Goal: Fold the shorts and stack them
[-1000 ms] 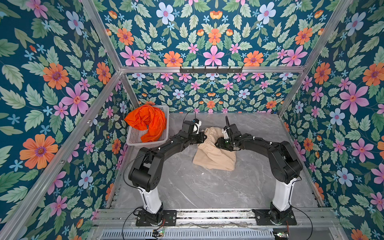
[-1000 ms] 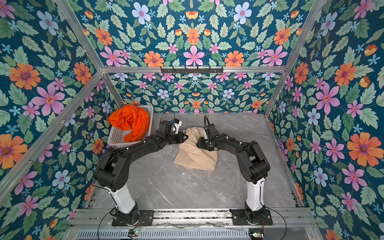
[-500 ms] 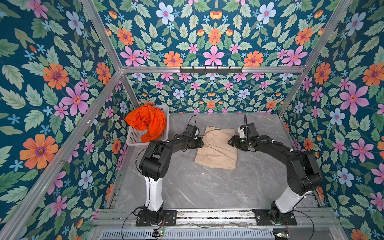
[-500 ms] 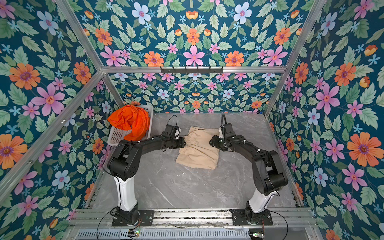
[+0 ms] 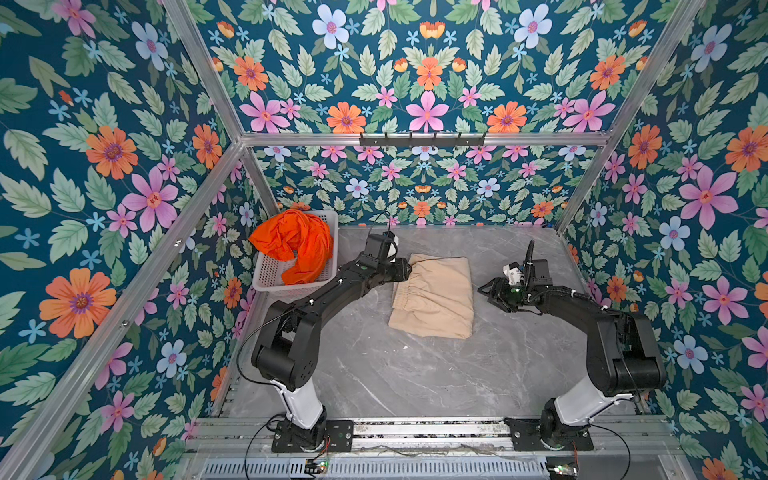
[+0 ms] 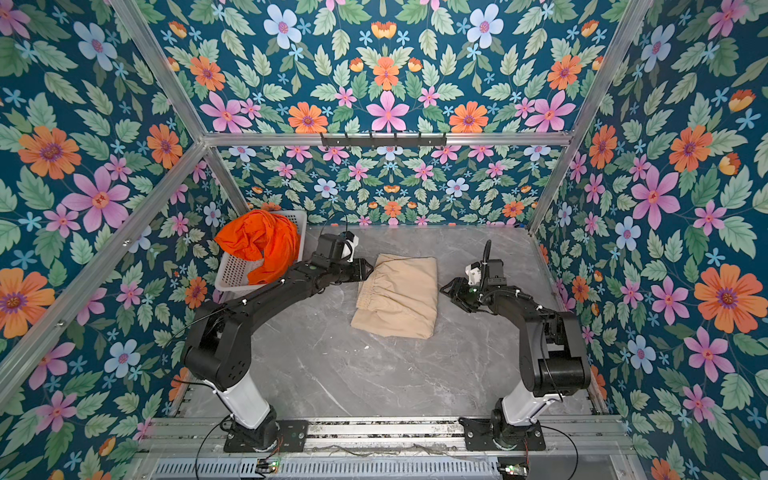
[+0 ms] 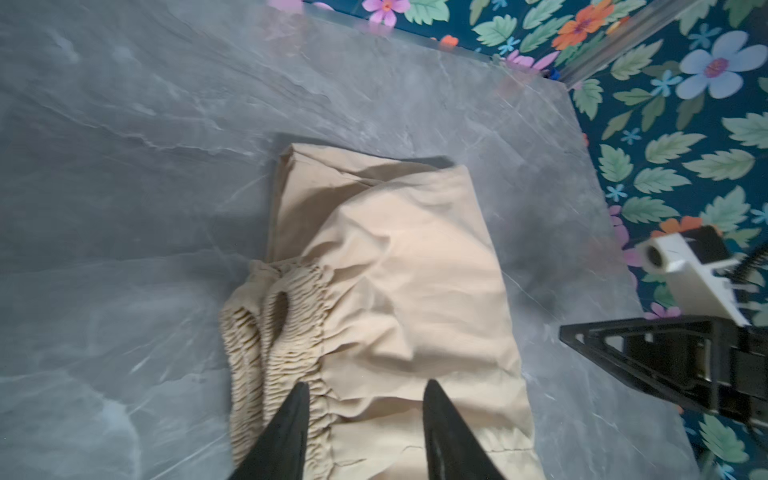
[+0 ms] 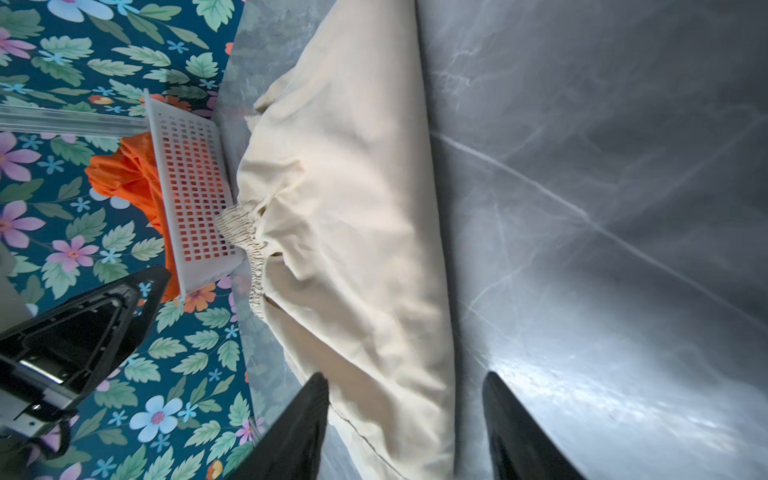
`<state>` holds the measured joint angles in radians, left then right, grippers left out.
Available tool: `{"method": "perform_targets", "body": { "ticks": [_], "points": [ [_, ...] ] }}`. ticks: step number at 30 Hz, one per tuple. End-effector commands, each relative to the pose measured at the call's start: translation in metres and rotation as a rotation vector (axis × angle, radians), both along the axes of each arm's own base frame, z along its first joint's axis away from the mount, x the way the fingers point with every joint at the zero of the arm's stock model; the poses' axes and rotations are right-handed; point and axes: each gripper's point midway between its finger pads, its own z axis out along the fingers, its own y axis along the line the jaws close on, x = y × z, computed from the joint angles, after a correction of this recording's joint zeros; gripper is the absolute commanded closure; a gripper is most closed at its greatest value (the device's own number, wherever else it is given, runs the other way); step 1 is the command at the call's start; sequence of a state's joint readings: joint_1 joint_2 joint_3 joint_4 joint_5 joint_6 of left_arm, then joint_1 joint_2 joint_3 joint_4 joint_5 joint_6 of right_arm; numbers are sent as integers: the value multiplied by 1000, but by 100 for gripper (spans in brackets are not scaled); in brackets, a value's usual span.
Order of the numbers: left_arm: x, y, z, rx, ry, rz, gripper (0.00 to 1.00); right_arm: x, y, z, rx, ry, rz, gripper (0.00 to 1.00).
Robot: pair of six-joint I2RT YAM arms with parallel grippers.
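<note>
Top view: beige shorts (image 5: 434, 297) lie folded flat on the table (image 5: 415, 374), btw the two grippers. L gripper (image 5: 406, 270) has its tips at the cloth's edge; touching or just off, can't tell. R gripper (image 5: 484, 289) is clear of the cloth, tips aimed at it. Orange shorts (image 5: 293, 245) sit heaped in the basket (image 5: 274, 286), left of the L fingers, spilling over the rim.

Left wrist: fingers (image 7: 286, 432) are partly apart w/ nothing pinched. The gathered waistband (image 7: 282, 332) is right under and ahead of the tips.

Right wrist: fingers (image 8: 519, 432) are wide and empty. The shorts' edge is ahead of them, and the basket is beyond that.

Risks:
- If L pulls away low, a tip could snag the elastic and drag the fold open.
- The orange pair is crumpled, so a grab may catch one layer only, or tug the basket along.
- Laying it on top later could shove the beige pile askew.

Vs 1 s ago: both grippers were close together at the cloth's far end w/ it bunched up. Now it lies flat and only R has backed off. The orange pair is unmoved.
</note>
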<state>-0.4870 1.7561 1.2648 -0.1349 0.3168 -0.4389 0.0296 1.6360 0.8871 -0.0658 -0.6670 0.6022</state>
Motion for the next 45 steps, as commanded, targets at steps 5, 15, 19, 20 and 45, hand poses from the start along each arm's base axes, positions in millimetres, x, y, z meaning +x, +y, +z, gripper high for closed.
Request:
{"method": "perform_targets", "body": {
  "ticks": [5, 15, 19, 20, 45],
  "points": [
    [-3, -7, -60, 23, 101, -46, 67, 5, 11, -12, 90, 26, 30, 41],
    [-14, 11, -119, 122, 194, -10, 70, 7, 22, -38, 178, 88, 47, 41],
    [-17, 13, -123, 122, 201, -2, 71, 11, 32, -40, 240, 81, 63, 41],
    [-17, 13, -124, 117, 201, 0, 71, 12, 36, -41, 256, 80, 68, 42],
    [-6, 12, -53, 26, 63, 32, 57, 26, 3, -32, -34, 103, 151, 97]
  ]
}}
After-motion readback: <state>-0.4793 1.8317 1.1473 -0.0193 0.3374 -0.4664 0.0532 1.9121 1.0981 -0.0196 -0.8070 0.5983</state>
